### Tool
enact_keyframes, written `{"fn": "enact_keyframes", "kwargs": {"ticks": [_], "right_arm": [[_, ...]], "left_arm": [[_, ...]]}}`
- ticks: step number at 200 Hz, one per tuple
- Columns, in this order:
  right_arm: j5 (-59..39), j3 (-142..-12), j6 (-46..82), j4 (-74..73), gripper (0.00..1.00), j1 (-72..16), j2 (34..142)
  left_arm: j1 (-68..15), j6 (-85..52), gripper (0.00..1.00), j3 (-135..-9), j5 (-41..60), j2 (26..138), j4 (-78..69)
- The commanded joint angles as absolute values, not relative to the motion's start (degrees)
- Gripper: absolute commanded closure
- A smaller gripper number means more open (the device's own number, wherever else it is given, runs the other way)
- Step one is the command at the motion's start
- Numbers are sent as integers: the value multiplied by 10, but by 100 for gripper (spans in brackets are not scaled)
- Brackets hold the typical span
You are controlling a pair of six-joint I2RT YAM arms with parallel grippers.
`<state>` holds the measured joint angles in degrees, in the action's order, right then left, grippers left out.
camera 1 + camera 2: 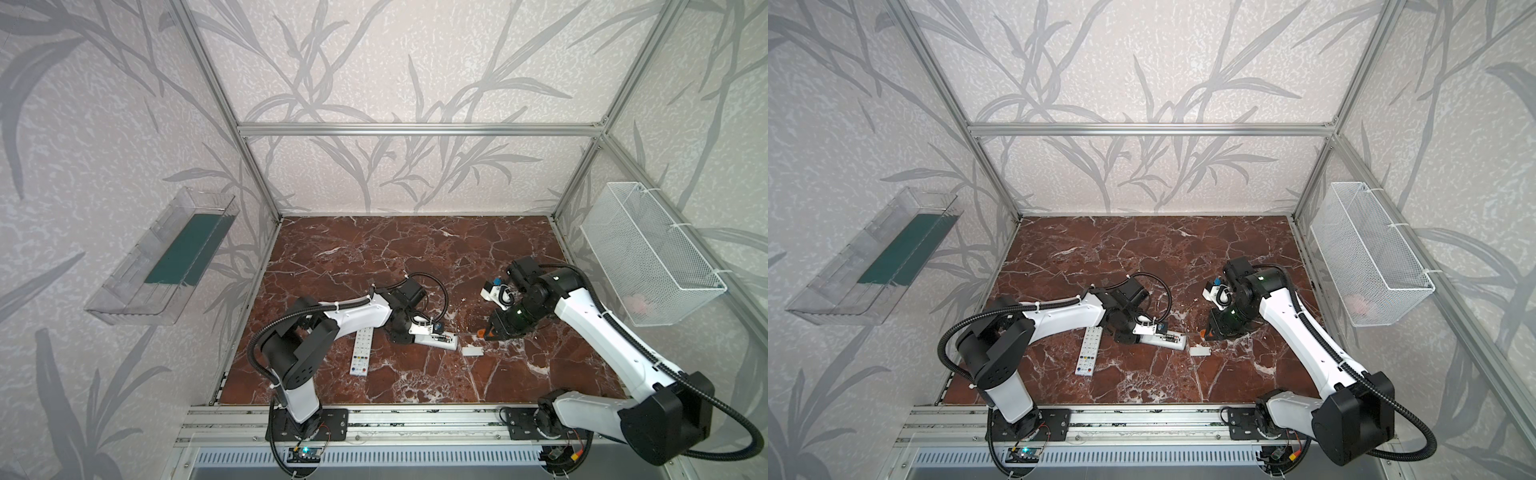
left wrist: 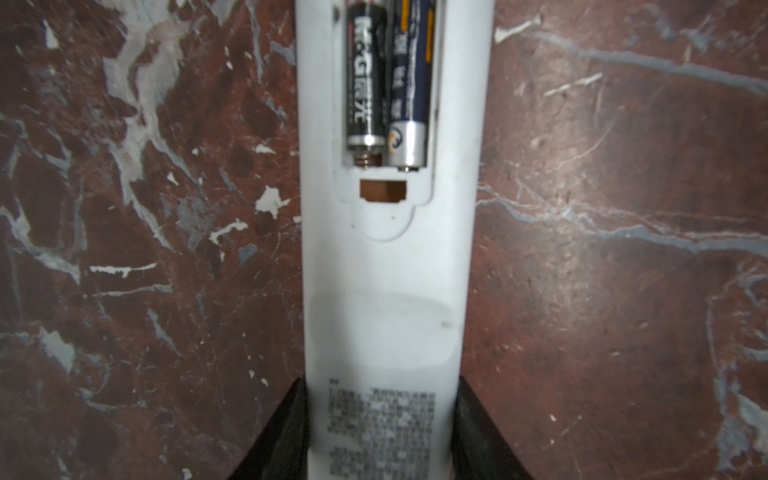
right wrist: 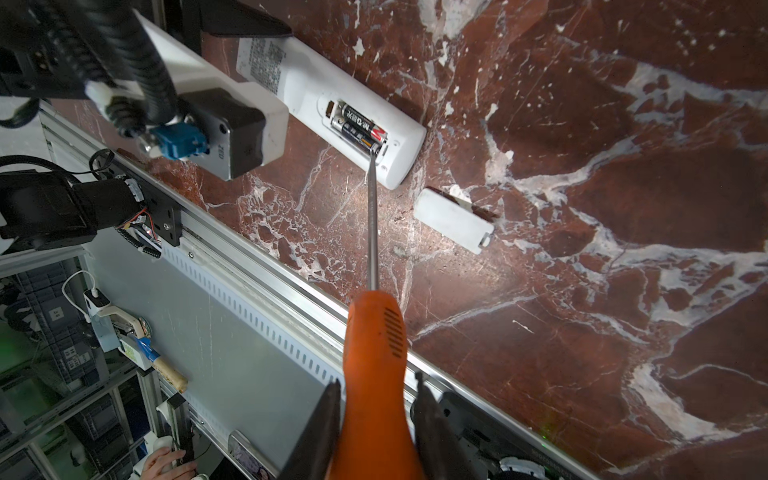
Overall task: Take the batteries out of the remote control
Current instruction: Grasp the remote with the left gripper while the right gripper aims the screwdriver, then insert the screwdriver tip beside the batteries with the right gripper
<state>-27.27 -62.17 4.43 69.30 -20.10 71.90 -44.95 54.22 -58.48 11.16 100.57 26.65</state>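
Observation:
The white remote control [image 2: 386,291] lies back up on the marble table, its bay open. My left gripper [image 2: 382,432] is shut on its label end, a finger against each side. Two dark batteries [image 2: 365,83] [image 2: 409,83] lie side by side in the bay. My right gripper [image 3: 376,415] is shut on an orange-handled screwdriver [image 3: 376,353]. The screwdriver's thin shaft reaches to the end of the batteries [image 3: 359,124] at the bay's edge. In both top views the remote control [image 1: 442,340] [image 1: 1169,340] sits between the left gripper [image 1: 409,337] and the right gripper [image 1: 492,332].
A small white cover [image 3: 453,220] [image 1: 473,351] lies on the table just beside the remote's end. A second remote [image 1: 360,353] lies buttons up under the left arm. A clear bin [image 1: 162,257] hangs on the left wall and a white mesh basket [image 1: 648,257] on the right.

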Motion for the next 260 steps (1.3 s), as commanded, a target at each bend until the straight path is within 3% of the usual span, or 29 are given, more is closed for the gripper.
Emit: {"fn": "enact_keyframes", "kwargs": {"ticks": [1, 260], "right_arm": [[-274, -614, 38, 684, 100, -205, 721], [-260, -574, 57, 643, 100, -216, 748]], "left_arm": [[-460, 532, 82, -569, 84, 1021, 283], [-473, 524, 92, -549, 60, 1010, 257]]}}
